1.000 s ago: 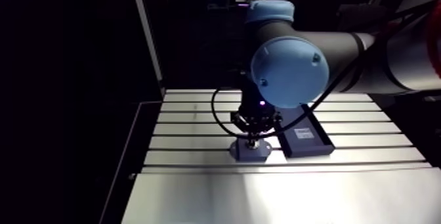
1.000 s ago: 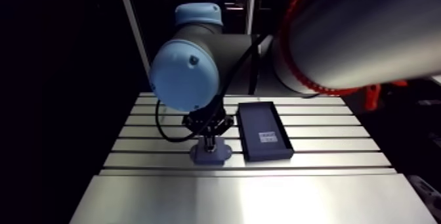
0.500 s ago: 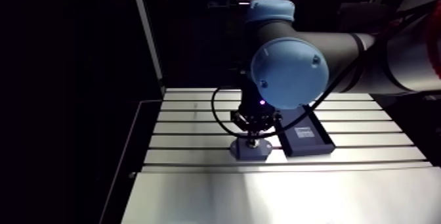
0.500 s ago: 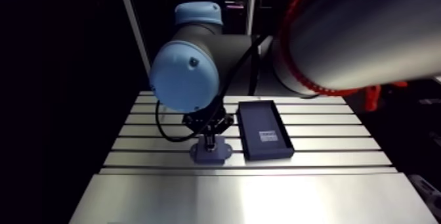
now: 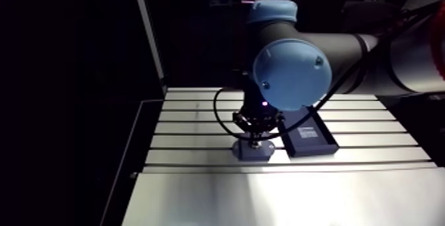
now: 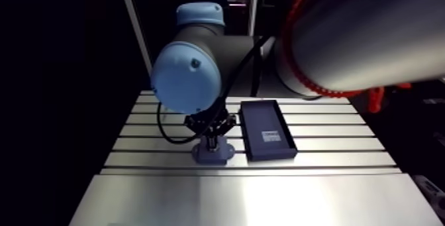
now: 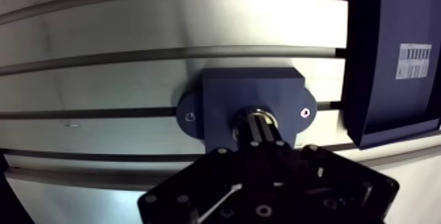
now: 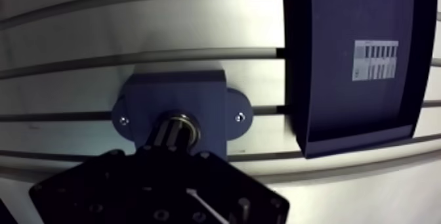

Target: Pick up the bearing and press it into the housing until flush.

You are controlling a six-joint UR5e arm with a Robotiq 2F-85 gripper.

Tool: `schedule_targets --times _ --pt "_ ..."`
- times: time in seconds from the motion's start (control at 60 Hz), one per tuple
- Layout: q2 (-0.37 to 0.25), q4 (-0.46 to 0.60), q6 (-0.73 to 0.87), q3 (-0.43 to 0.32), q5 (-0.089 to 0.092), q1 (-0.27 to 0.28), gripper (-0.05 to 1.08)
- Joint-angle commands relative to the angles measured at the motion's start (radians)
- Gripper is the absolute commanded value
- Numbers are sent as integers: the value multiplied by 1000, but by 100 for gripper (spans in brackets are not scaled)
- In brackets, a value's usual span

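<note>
We see the tool point(image 7: 259, 129) straight above the housing point(image 7: 223, 92). Its fingers are drawn together into one narrow column, and their tips are down on the bearing point(image 7: 244, 116). The bearing's bright metal rim shows around the tips in the bore on the housing's top face. We cannot tell whether it sits flush.

The housing is a dark blue block with a rounded ear on each side and a screw in each ear. It lies on the slotted part of the worktop point(image 7: 98, 23), near the edge where the slots give way to the smooth plate. Just beside it, not touching, lies a dark tray point(image 8: 341, 16) with a white label point(image 8: 375, 60) inside.
</note>
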Motion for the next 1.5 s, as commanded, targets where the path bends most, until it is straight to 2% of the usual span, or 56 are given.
schedule_targets --times 0.017,1.5 --pt "1 0 0 1 -1 0 89" --pt "7 0 -2 5 -2 2 89"
